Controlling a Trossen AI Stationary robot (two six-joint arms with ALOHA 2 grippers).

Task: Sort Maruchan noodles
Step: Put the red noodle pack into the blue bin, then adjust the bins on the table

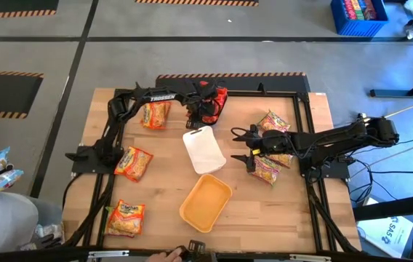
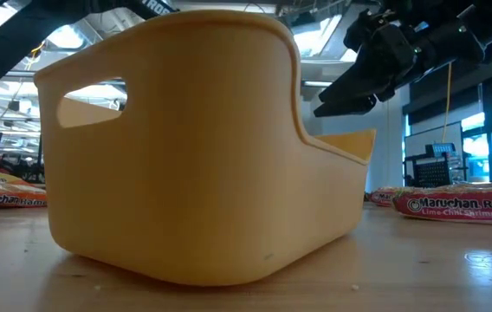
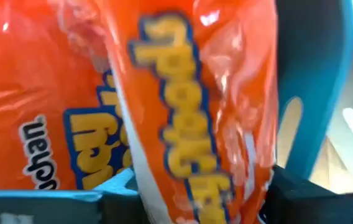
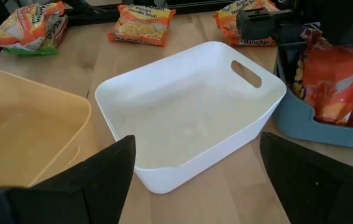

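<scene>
Lab: hazard-taped floor [image 1: 17, 74], monitors [image 2: 432, 167].

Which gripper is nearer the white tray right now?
Left. The left gripper is over the blue-grey tray just beyond the white tray, opening to release a red noodle packet. The right gripper hovers open off the tray's other side, slightly farther away.
</scene>
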